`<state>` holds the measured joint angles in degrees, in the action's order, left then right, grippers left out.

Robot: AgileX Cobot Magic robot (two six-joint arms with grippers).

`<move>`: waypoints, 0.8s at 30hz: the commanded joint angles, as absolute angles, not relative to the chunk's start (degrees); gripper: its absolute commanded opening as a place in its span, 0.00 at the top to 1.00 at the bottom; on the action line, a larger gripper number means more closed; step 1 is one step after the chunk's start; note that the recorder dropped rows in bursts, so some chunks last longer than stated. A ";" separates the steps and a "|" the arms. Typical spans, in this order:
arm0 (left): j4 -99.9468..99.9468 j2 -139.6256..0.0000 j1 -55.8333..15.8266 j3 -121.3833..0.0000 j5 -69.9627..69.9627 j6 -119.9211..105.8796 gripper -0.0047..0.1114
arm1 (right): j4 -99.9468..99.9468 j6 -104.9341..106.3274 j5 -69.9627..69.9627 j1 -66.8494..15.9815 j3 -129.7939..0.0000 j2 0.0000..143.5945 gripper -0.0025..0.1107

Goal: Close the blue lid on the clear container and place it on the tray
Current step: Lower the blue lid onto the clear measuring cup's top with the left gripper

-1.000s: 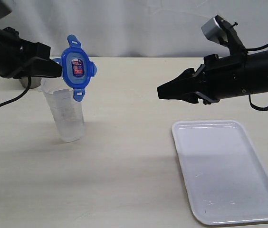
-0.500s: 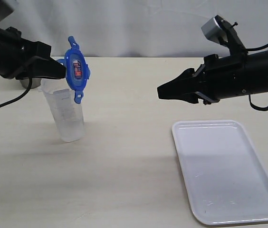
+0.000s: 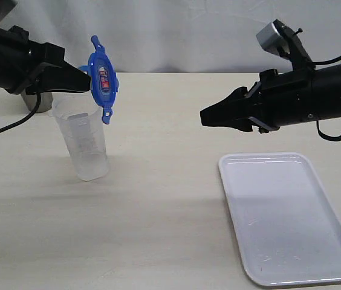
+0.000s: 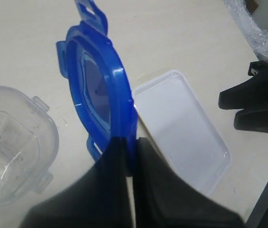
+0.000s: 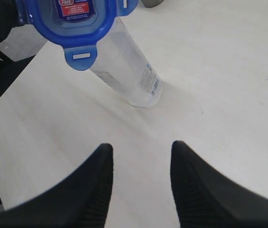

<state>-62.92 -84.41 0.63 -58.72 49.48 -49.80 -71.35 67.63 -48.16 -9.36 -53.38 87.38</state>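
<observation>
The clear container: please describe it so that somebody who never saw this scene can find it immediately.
Look at the pale table, on the side far from the white tray. There, below the left gripper, which holds the blue lid on edge, the clear container stands open. It is the only tall, see-through thing, with faint printing on its wall.

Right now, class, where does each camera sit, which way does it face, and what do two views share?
Exterior: off the arms, facing the table; both arms show.
Left wrist: on the left arm, looking past the left gripper at the lid it pinches.
Right wrist: on the right arm, looking past the open right gripper toward the container.
Shared: both wrist views show lid and container.
</observation>
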 commanded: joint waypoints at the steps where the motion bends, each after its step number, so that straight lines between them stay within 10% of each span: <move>1: -63.70 -84.01 0.94 -59.04 48.32 -50.30 0.96 | -71.31 67.57 -48.00 -9.45 -53.27 87.03 0.63; 24: -58.84 -84.13 8.65 -58.23 53.30 -49.78 0.96 | -71.31 66.94 -48.03 -9.45 -53.27 87.03 0.63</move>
